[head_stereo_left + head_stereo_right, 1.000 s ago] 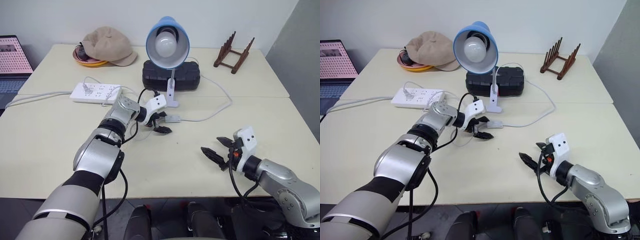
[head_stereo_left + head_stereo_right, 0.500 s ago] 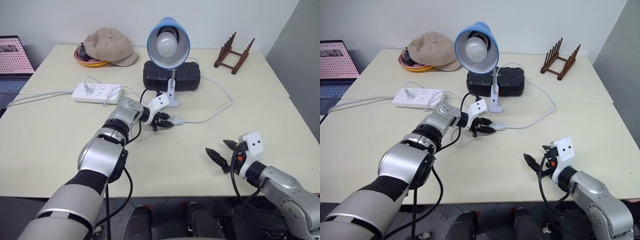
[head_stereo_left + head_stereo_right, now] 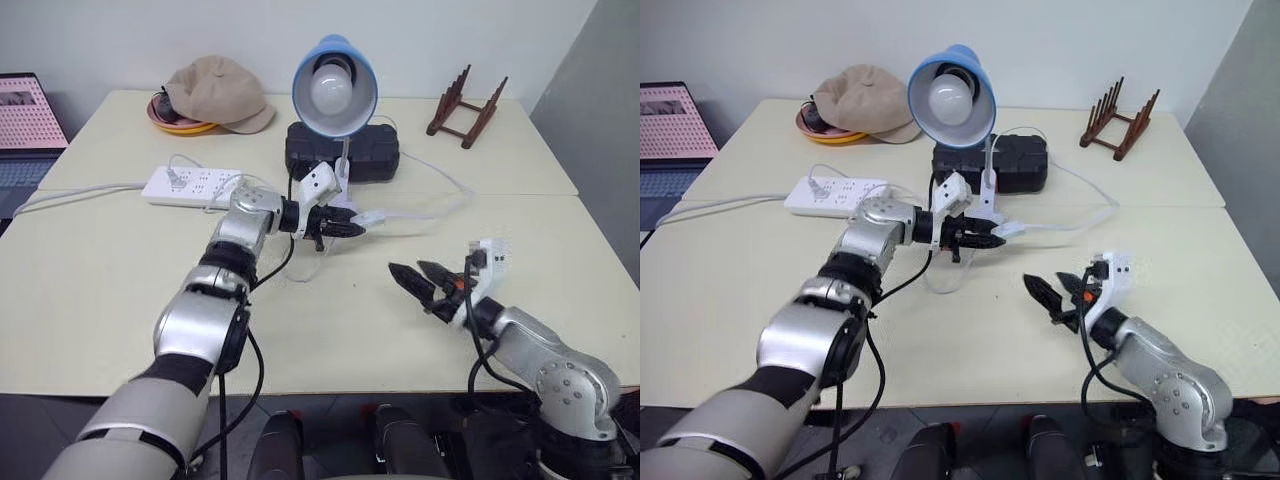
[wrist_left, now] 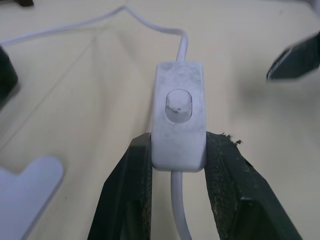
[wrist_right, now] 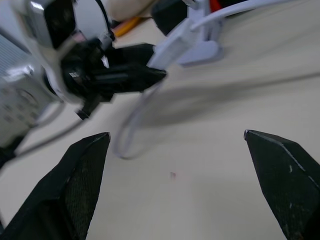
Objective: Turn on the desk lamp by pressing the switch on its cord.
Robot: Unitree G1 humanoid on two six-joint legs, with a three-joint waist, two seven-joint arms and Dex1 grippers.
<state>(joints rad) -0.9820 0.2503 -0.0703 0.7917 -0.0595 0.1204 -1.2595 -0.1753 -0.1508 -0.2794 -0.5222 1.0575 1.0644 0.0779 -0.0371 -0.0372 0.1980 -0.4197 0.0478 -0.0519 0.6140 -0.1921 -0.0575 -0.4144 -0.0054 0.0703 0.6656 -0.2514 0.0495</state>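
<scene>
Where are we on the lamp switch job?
Done: the left gripper has shut on the switch and holds it off the table, cord trailing. In hand: the right gripper, open, hangs near the switch, apart from it. Left: pressing the button; the desk lamp bulb looks unlit.

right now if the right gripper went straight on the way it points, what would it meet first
Probably the switch held in the left gripper: the open right gripper points at them across bare table, though depth is unclear.
</scene>
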